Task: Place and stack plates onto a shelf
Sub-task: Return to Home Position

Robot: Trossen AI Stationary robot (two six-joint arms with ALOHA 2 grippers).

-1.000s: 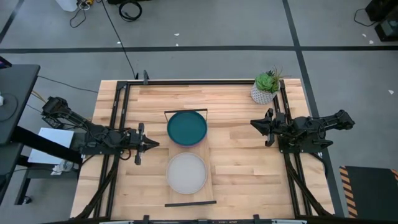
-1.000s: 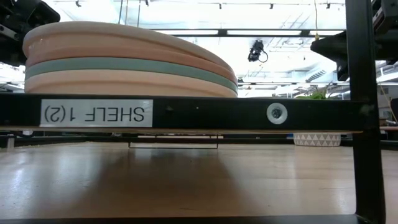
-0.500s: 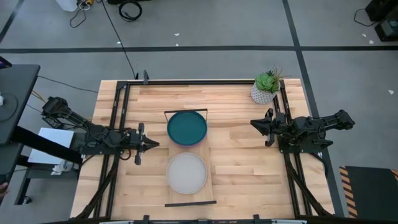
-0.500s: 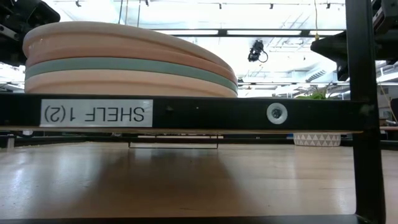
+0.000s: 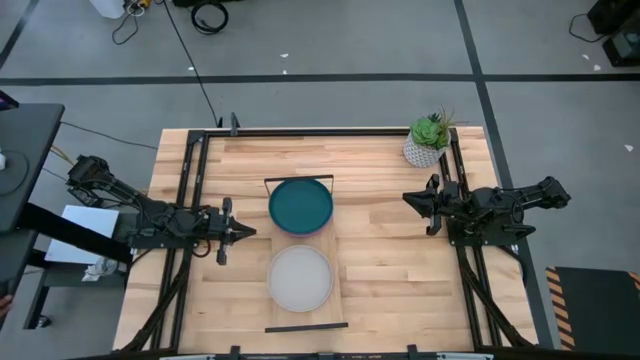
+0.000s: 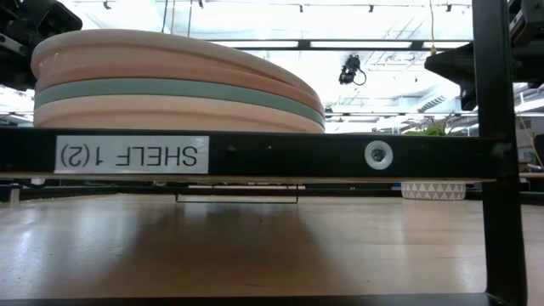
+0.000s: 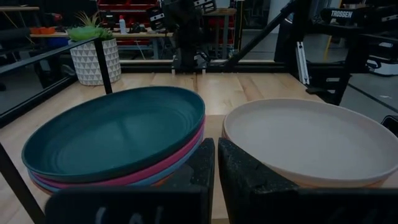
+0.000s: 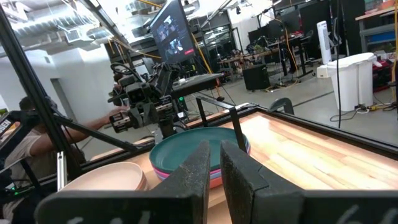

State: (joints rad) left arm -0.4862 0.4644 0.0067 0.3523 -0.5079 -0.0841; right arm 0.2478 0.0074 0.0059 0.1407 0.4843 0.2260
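Nothing moves versus a second ago: we see the left gripper [image 5: 240,231] and right gripper [image 5: 408,199] parked at opposite sides of the table [image 5: 400,290], fingers together, empty. Two stacks sit on the shelf [image 5: 337,245], topped by the dark teal plate [image 5: 300,205] and the pale grey plate [image 5: 299,278]. We judge stacking done.

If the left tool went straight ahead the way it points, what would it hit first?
Likely the edge of the shelf, at the gap between the dark teal plate stack and the pale grey plate; height is unclear.
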